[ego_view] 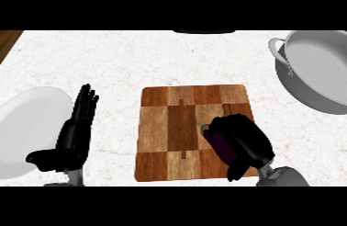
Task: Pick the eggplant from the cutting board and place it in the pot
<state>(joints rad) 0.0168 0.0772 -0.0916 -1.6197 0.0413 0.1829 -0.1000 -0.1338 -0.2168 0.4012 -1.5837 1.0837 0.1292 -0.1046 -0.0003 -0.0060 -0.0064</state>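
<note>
Gripping eggplant, right hand sits over cutting board, pot apart

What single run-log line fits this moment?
right hand: curled on eggplant | over cutting board | pot: empty | left hand: open

No readable txt, labels or nos. anywhere.

The right hand covers most of the eggplant; only a purple sliver and green stem show. The pot runs off the right edge, the white plate off the left.
</note>
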